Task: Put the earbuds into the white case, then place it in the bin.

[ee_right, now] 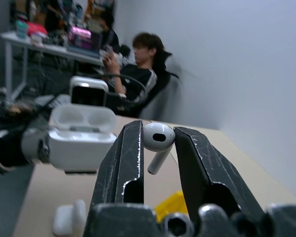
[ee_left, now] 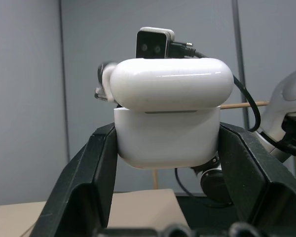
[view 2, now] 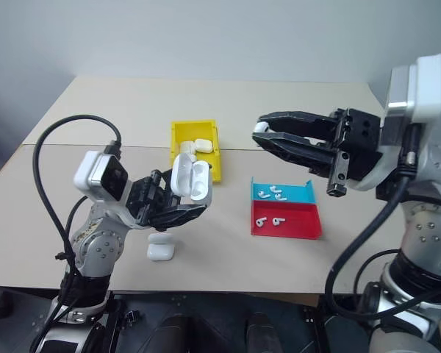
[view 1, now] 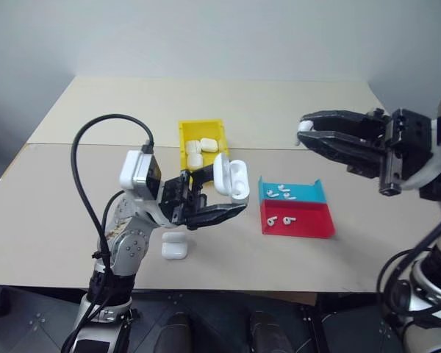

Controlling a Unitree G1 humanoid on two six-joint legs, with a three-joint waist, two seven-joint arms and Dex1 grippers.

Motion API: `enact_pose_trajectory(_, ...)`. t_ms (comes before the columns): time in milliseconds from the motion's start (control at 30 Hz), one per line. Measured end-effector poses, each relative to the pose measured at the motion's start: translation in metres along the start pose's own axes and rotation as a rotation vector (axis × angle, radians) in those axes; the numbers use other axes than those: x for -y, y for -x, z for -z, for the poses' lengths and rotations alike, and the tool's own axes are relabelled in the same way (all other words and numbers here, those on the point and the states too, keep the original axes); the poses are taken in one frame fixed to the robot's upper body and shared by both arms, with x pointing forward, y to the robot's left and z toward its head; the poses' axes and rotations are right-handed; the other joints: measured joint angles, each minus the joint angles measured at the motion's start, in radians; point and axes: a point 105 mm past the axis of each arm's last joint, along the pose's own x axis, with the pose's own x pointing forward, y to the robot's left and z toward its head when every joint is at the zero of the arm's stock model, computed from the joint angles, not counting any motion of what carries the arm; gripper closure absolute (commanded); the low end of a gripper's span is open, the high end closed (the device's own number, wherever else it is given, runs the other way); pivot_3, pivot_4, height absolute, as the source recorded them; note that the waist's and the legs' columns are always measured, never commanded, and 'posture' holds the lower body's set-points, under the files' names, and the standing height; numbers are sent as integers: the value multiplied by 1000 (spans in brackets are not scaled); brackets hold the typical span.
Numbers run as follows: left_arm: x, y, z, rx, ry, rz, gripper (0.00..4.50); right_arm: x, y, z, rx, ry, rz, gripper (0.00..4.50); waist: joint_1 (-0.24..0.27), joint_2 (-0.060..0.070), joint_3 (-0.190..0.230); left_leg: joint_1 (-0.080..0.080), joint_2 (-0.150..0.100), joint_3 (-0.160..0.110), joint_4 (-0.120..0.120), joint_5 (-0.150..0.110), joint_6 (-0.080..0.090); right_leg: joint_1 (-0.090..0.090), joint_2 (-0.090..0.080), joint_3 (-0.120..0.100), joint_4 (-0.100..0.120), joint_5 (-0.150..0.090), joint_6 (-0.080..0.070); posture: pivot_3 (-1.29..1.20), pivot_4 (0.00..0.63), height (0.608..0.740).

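Left gripper (view 1: 219,209) clamped on one white case (view 1: 231,176), lid hinged open, raised above the table (view 1: 73,198) just near of the yellow bin (view 1: 182,134). Right gripper (view 1: 306,132) raised at far right, fingers nearly closed, pinching one earbud (ee_right: 158,140). Three closed cases (view 1: 198,151) inside the bin. One more case, lid open, on the table near the left arm. Teal tray (view 1: 316,193): three earbuds. Red tray (view 1: 312,220): two earbuds (view 1: 280,220). No legible brands or writing.
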Motion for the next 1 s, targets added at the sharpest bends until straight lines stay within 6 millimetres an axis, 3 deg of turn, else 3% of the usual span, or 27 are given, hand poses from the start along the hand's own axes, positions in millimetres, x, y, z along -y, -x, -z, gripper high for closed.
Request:
enact_pose_trajectory(133, 0, -1, 2, -4, 8, 40, 1747, -10, -12, 3, 92, 20, -54, 3334, -1, 0, 0, 0, 0, 0, 0, 0, 0, 0, 0, 0, 0, 0, 0, 0, 150, 740)
enact_pose_trajectory(433, 1, -6, 9, -8, 15, 57, 1747, -16, -30, 23, 91, 86, -156, 3334, 0, 0, 0, 0, 0, 0, 0, 0, 0, 0, 0, 0, 0, 0, 0, 0, 150, 740)
enact_pose_trajectory(1000, 1, -5, 12, -32, 8, 50, 1747, -22, -30, 44, 27, 80, -186, 3334, 2, 0, 0, 0, 0, 0, 0, 0, 0, 0, 0, 0, 0, 0, 0, 0, 150, 740)
